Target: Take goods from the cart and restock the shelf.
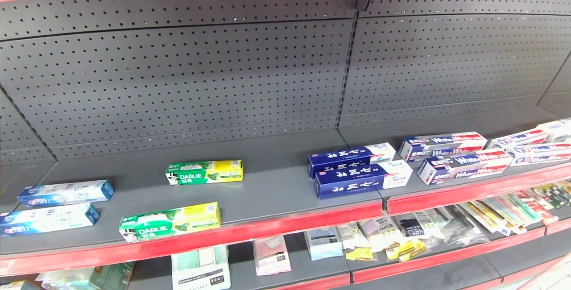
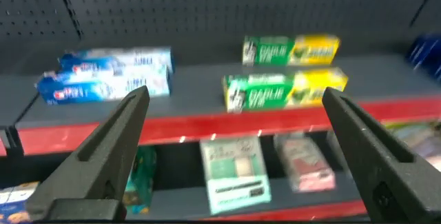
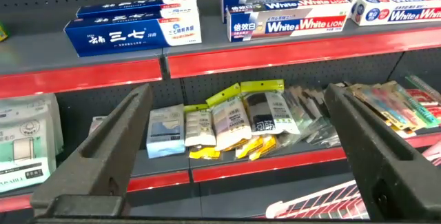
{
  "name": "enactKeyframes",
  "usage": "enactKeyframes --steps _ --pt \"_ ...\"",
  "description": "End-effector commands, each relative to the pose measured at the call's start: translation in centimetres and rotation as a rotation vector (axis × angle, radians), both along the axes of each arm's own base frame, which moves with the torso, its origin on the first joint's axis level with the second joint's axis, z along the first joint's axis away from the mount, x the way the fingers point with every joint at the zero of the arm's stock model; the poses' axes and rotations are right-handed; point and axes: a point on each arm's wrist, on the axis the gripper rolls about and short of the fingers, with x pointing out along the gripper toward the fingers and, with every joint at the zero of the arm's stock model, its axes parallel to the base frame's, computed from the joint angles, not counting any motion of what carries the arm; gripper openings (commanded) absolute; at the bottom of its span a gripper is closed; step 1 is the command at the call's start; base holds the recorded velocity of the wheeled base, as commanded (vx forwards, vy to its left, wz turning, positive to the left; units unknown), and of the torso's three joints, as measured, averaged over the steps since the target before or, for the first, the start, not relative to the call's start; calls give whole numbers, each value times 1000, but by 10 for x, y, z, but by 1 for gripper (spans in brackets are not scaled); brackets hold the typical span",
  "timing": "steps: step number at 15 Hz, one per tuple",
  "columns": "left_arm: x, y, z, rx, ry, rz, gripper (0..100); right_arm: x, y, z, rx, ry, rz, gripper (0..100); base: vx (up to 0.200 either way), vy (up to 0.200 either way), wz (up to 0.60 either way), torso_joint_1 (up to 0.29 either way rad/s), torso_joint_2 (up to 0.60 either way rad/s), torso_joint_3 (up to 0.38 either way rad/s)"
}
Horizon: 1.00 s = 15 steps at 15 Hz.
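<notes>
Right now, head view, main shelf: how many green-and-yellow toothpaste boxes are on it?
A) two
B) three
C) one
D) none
A: the shelf holds two, a rear green-and-yellow box near the back panel and a front green-and-yellow box at the front edge.

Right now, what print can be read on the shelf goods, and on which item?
"DARLIE": green-and-yellow toothpaste boxes.
"White&White LION": white-and-blue toothpaste boxes.
"三七": dark blue toothpaste boxes.
Light blue toothpaste boxes and lower-shelf packets: too blurred to read.
</notes>
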Motion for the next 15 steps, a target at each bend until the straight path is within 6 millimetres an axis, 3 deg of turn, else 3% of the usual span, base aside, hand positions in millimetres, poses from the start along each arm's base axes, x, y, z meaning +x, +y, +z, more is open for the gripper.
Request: enactKeyframes --steps 1,3,7,9,10,13,15 --pt "33 1 95 -112 89 44 100 0 0 0 0 2 1 100 0 0 0 0 0 0" --pt "85 7 81 -17 442 296 100 0 0 0 0 2 1 100 0 0 0 0 0 0" --pt "130 14 61 17 793 380 100 0 0 0 0 2 1 100 0 0 0 0 0 0" --pt "135 18 60 7 864 403 100 0 0 0 0 2 1 100 0 0 0 0 0 0" --pt "150 22 55 -14 934 423 100 0 0 0 0 2 -1 100 0 0 0 0 0 0" --pt "170 27 50 -29 988 438 100 0 0 0 0 2 1 100 0 0 0 0 0 0" --pt "190 41 38 -78 1002 505 100 0 0 0 0 2 1 100 0 0 0 0 0 0"
